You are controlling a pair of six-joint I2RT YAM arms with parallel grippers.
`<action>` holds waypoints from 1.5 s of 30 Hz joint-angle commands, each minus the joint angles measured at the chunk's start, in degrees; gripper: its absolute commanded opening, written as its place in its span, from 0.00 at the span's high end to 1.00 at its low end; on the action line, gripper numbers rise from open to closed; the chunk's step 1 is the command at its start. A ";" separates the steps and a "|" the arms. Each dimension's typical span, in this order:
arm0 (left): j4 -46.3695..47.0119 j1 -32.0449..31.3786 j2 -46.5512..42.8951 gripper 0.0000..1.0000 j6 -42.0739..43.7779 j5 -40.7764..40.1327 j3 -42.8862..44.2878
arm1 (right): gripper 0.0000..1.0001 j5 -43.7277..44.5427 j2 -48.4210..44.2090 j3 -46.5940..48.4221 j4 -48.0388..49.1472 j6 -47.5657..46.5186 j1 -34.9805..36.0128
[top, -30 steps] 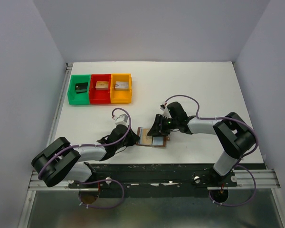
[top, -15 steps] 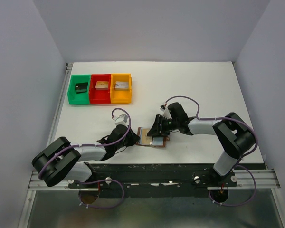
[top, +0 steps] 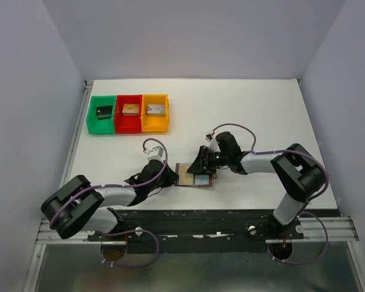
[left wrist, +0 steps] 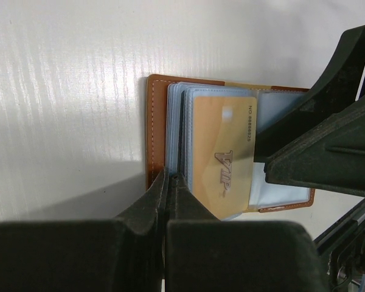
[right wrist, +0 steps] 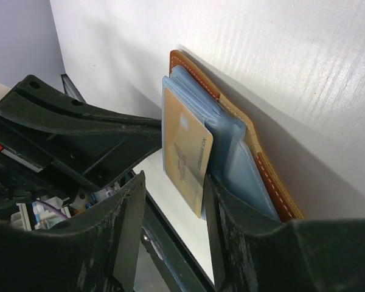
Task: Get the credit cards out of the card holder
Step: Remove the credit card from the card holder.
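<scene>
1. Left tool (left wrist: 170, 177): fingers pressed fully together, with the tips set at the left edge of the card holder (left wrist: 157, 121), close to its near corner. It cannot be told whether a leaf is caught between them.
2. Right tool (right wrist: 174, 182): jaws stand part-way apart, reaching over the holder's right half from the far right. One corner of the gold card (left wrist: 222, 158) sits between the fingers. A gap shows on one side of the card, and no grip on it is evident.
3. Card holder: lies open and flat on the worktop (top: 261, 109), between the two tools. Its long axis runs left to right, slightly skewed. The brown cover shows as a border around pale blue sleeves (left wrist: 280, 109).
4. Gold card: lies over the left-hand sleeves. Its long axis crosses the holder's, running near to far and tipped a little off square. The near end juts just past the holder's near edge.
5. Room: the holder lies close to the worktop's near edge. Bare surface extends behind it and to the right.
6. Green bin (top: 101, 114), red bin (top: 128, 113) and orange bin (top: 155, 112): in a row at the far left, well apart from the holder, each holding one small block.
7. Change over the last second: almost none. The left tool stays shut, the right jaws keep their spread, and the holder lies as before.
</scene>
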 commanded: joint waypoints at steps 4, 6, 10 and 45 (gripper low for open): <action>-2.44 -0.38 2.32 1.00 0.75 0.07 -2.02 | 0.49 -3.82 3.49 -0.88 7.99 3.92 0.16; -2.09 -0.30 2.41 1.00 0.67 0.07 -2.10 | 0.49 -3.74 3.85 -0.53 7.12 3.48 0.16; -1.30 -0.47 2.85 1.00 0.58 0.24 -2.28 | 0.49 -4.17 4.81 -0.70 7.90 3.74 0.16; 0.20 -0.47 4.61 1.00 -0.39 0.86 -2.37 | 0.53 -8.92 7.63 1.23 8.52 2.78 1.91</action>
